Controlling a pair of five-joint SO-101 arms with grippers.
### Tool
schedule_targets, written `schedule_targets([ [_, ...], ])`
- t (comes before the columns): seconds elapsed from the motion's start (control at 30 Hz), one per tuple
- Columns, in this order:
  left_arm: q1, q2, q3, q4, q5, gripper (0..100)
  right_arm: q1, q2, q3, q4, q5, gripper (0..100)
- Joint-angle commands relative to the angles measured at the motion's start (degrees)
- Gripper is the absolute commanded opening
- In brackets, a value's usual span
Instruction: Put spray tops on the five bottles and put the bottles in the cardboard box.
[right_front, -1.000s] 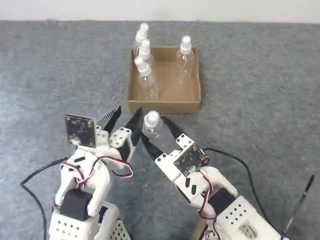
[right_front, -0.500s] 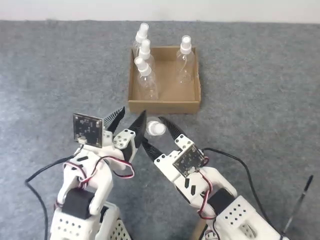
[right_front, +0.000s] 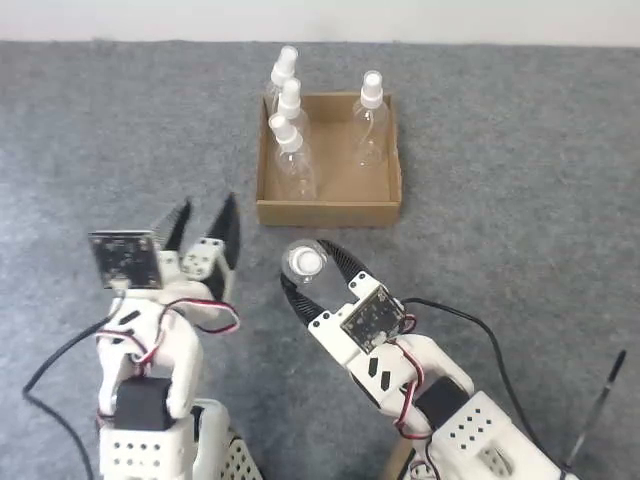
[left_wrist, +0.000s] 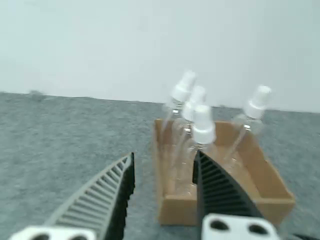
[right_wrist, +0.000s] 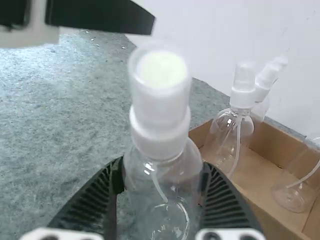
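Note:
My right gripper (right_front: 306, 268) is shut on a clear bottle (right_front: 303, 262) that carries a white spray top, just in front of the cardboard box (right_front: 330, 212). In the right wrist view the bottle (right_wrist: 160, 175) stands upright between the black fingers (right_wrist: 95, 200). My left gripper (right_front: 200, 222) stands open to the left of that bottle, apart from it and holding nothing. Its open fingers (left_wrist: 107, 200) face the box (left_wrist: 180, 210). Three capped bottles stand in the box: two on the left (right_front: 290, 150) and one at the back right (right_front: 368, 120). Another capped bottle (right_front: 282, 70) stands at the box's back left corner.
Grey carpet (right_front: 520, 180) covers the table, with free room on both sides of the box. A black cable (right_front: 480, 320) trails from the right arm. A thin dark rod (right_front: 600, 405) lies at the front right. A white wall runs along the back edge.
My left gripper has drawn away to the left from the bottle's spray top. The bottle in my right gripper has shifted slightly toward the near side.

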Motion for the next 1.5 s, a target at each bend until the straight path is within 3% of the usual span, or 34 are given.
schedule_targets([
  [0.0,-3.78,-0.62,-1.71,-1.67,-0.53,18,0.57,-1.63,-2.73,0.22,0.0,6.2],
  [0.33,-8.97,-0.62,6.29,-2.2,-0.53,18,7.34,-1.45,-2.64,0.22,0.0,6.3],
  [0.73,-9.32,-0.62,15.96,-11.34,-0.53,18,8.13,-1.45,-2.37,0.31,-0.53,6.0],
  [0.83,-9.32,-0.62,16.04,-11.6,-0.53,18,10.95,-1.1,-6.24,3.03,-1.93,5.9],
  [1.07,-9.41,-0.62,16.13,-11.52,-0.53,18,14.11,-0.92,-24.53,23.52,-9.14,6.2],
  [1.3,-9.41,-0.62,16.66,-11.6,-3.69,18,14.29,-0.04,-31.03,24.04,-7.91,5.9],
  [1.47,-9.41,-0.62,16.66,-11.6,-3.96,18,14.37,9.63,-37.98,24.04,-7.82,5.9],
])
